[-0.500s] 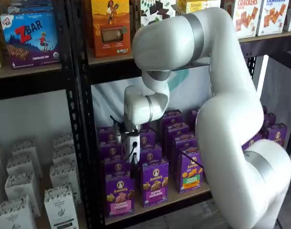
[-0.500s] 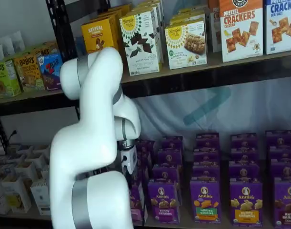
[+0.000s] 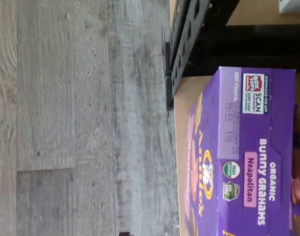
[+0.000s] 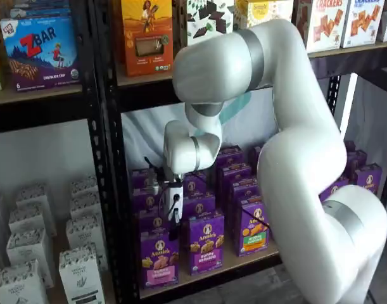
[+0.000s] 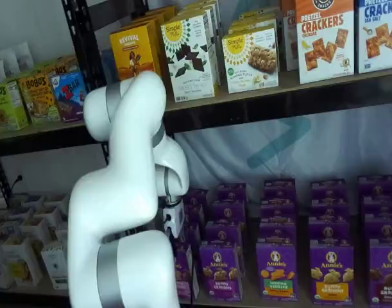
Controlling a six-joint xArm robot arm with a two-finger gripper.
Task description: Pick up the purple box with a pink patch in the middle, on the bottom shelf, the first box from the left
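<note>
Bottom shelf (image 4: 199,273), arm bent over purple box (image 4: 159,258)

Purple cartons (image 4: 206,242) crowd the purple box's (image 4: 159,258) right.

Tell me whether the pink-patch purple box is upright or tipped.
Upright: the purple box stands on the bottom shelf, front face forward.

Purple box (image 3: 248,162) on bottom shelf (image 3: 183,147)
</note>
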